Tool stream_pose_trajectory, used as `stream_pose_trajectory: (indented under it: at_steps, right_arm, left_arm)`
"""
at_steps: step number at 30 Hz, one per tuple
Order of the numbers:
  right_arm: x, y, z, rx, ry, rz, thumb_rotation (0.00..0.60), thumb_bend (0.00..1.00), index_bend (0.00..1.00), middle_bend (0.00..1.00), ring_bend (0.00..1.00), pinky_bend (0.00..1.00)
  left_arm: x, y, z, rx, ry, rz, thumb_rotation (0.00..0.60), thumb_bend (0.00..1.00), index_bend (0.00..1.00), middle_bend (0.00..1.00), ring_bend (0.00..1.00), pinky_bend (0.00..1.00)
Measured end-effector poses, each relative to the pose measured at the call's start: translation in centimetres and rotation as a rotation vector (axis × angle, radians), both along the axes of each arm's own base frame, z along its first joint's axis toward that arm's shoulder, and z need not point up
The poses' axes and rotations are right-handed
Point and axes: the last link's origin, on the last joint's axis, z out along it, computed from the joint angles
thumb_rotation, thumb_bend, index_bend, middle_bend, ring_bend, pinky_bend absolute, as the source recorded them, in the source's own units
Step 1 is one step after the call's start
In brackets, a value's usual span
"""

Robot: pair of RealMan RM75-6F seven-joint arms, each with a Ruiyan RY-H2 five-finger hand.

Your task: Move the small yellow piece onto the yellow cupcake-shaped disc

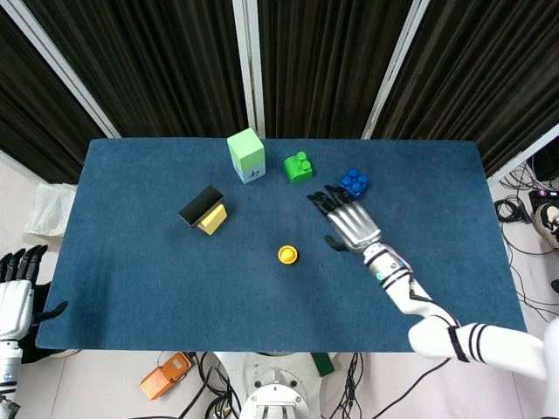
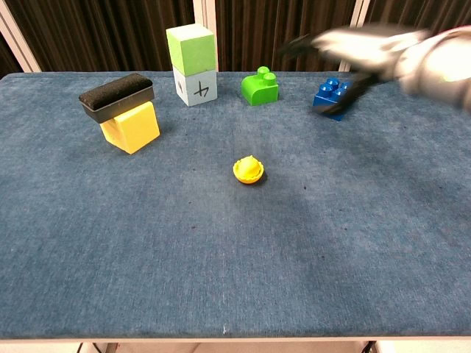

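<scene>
The small yellow piece (image 2: 250, 163) sits on top of the yellow cupcake-shaped disc (image 2: 249, 174) near the middle of the blue table; in the head view the two read as one round yellow stack (image 1: 287, 254). My right hand (image 1: 350, 220) is raised to the right of the stack, fingers spread and holding nothing; in the chest view the right hand (image 2: 353, 50) shows as a blur at the upper right. My left hand (image 1: 17, 281) hangs open beyond the table's left edge.
A green-and-white cube stack (image 1: 246, 154), a green brick (image 1: 299, 166) and a blue brick (image 1: 353, 182) line the far side. A black block lies on a yellow cube (image 1: 203, 209) at the left. Blue table edge (image 2: 221, 334) runs along the front.
</scene>
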Motion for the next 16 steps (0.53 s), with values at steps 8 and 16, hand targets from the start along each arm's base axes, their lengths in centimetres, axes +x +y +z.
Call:
stream_pose_trajectory:
  at_steps: [8, 16]
  right_arm:
    - [-9.2, 6.5, 8.4, -0.282, -0.034, -0.173, 0.6, 0.46, 0.02, 0.1, 0.02, 0.13]
    - [-14.2, 14.1, 11.4, -0.353, -0.128, -0.293, 0.6, 0.46, 0.01, 0.09, 0.01, 0.13]
  left_arm:
    - [0.6, 0.9, -0.1, -0.008, 0.001, -0.028, 0.6, 0.04, 0.07, 0.08, 0.05, 0.0]
    - [1.3, 1.5, -0.2, -0.016, 0.006, -0.048, 0.6, 0.04, 0.07, 0.08, 0.05, 0.0]
